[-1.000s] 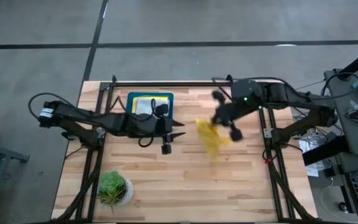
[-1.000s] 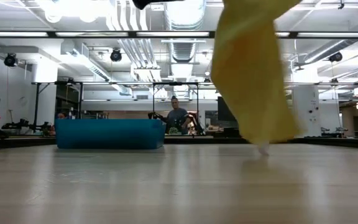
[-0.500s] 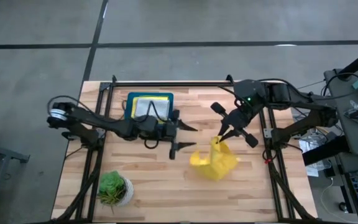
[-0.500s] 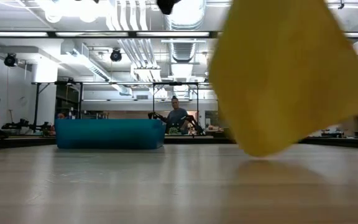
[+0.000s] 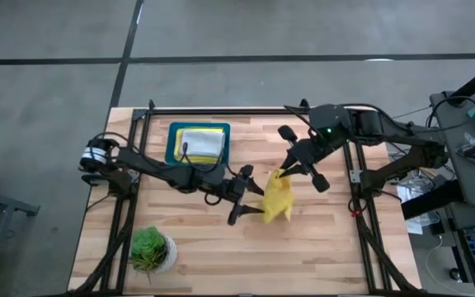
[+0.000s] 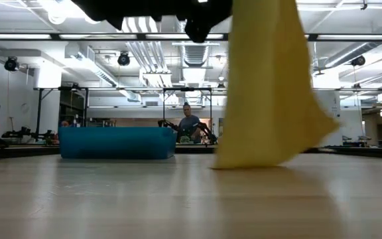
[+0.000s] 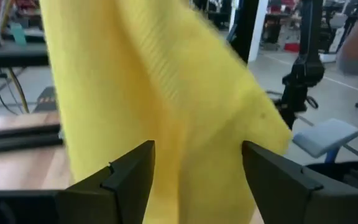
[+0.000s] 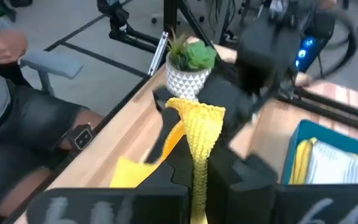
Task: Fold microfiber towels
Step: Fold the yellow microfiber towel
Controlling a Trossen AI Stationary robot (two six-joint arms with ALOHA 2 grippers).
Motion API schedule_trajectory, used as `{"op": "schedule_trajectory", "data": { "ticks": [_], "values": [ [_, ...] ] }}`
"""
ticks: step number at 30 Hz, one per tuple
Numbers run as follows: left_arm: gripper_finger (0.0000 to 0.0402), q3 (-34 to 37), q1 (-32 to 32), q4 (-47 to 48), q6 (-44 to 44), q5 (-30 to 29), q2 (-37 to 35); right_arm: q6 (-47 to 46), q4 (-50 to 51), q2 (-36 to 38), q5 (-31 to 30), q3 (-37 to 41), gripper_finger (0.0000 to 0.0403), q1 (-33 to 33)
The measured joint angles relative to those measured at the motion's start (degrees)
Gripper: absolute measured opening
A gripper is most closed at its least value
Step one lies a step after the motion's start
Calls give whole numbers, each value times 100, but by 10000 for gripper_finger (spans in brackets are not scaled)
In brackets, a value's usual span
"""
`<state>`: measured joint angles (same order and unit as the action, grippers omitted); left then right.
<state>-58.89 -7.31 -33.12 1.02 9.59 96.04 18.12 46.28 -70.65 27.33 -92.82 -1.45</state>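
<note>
Yellow towel (image 6: 267,86) hanging to the table (image 6: 178,199), teal tray (image 6: 117,143) behind.

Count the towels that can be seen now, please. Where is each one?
At least 3. One yellow towel hangs from the right claw above mid-table. A yellow one and a pale one lie stacked in the teal tray; more may hide under them.

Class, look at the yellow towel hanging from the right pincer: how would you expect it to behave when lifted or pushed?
Probably floppy: the yellow towel drapes in loose folds below the right pincer, pinched by one corner. Likely light, since that small grip carries it. A push would probably crumple it rather than slide it; the open left pincer faces sagging cloth.
</note>
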Motion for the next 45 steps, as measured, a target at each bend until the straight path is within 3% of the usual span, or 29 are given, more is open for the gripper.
{"op": "schedule_trajectory", "data": {
  "ticks": [4,9,14,21,31,38,41,45],
  "values": [
    [226,11,-2,22,20,199,347,-59,-205,2,-142,-27,8,6],
    [206,-6,-85,74,26,222,659,-202,-250,9,-776,-164,8,2],
    [129,8,-250,214,-15,215,463,-322,173,20,-1410,-292,8,4],
    [9,24,-269,599,13,32,-123,-464,563,39,-1385,-113,8,22],
    [24,16,-286,1603,0,-14,-1110,-561,1245,48,-1383,22,8,46],
    [10,13,-279,2922,-161,-898,-1874,-517,1694,102,-1421,-85,8,40],
    [3,-41,-192,3052,-470,-1562,-2184,-348,1786,122,-1922,-199,8,32],
    [0,-145,224,3062,-1053,-1625,-2519,73,1797,122,-2799,-369,8,-3]
  ]
}}
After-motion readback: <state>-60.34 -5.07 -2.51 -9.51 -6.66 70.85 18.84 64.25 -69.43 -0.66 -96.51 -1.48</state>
